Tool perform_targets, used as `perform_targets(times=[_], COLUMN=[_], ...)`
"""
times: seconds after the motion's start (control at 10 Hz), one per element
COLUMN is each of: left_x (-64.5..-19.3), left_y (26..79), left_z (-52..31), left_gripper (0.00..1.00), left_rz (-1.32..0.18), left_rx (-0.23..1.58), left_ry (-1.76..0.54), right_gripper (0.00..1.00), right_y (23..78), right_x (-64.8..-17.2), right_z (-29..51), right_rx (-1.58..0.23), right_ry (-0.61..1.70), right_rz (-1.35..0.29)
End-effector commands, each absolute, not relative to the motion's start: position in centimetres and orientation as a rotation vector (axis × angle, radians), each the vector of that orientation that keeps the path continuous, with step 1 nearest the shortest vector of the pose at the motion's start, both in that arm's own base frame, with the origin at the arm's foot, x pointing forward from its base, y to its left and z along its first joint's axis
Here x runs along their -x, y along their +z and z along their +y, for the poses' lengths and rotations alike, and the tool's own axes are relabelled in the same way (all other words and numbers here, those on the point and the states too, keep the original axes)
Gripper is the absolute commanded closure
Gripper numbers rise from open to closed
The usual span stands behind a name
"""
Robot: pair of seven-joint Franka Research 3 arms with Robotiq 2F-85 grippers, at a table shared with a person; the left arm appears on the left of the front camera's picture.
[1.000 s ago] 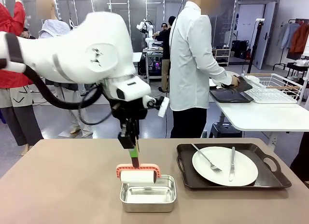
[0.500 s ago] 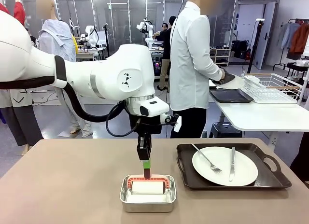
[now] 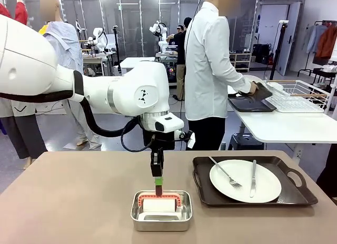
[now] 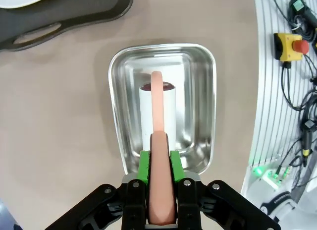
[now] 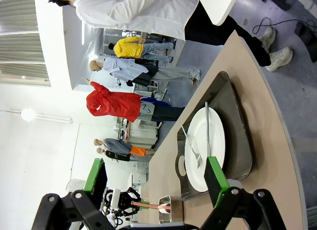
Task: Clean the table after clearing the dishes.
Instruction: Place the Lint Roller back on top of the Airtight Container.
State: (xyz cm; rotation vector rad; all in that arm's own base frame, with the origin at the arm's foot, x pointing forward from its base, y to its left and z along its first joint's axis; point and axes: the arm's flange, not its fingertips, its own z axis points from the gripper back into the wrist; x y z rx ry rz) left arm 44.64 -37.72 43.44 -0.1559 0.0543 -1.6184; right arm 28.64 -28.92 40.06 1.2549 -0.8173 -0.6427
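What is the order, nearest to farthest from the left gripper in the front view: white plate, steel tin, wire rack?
1. Steel tin, just below the left gripper.
2. White plate, on the tray at right.
3. Wire rack, on the far white table.

Bright, even light falls from overhead; shadows on the counter [image 3: 63, 202] lie soft and faint. The steel tin [image 4: 200, 96] mirrors glare off its inner walls. Both wrist views bend straight lines toward the edges. A far lamp [image 5: 27, 114] burns out to white.
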Motion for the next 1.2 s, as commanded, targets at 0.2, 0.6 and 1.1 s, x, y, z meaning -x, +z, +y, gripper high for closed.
perform_targets(times=[0.2, 0.6, 1.1], left_x=[-46.3, -47.1, -47.0], left_y=[42.1, 41.5, 42.1], left_z=[-38.5, -38.1, -37.7], left_gripper=[0.79, 0.55, 0.00], left_rz=[0.085, 0.084, 0.057], left_rx=[0.109, 0.127, 0.136], left_ry=[-1.578, -1.577, -1.580], right_gripper=[0.00, 0.00, 0.00], right_y=[40.4, 40.4, 40.4], right_x=[-28.5, -28.5, -28.5], right_z=[-28.9, -28.9, -28.9], right_rx=[-1.267, -1.267, -1.267], right_ry=[-0.648, -0.648, -0.648], right_rz=[-0.831, -0.831, -0.831])
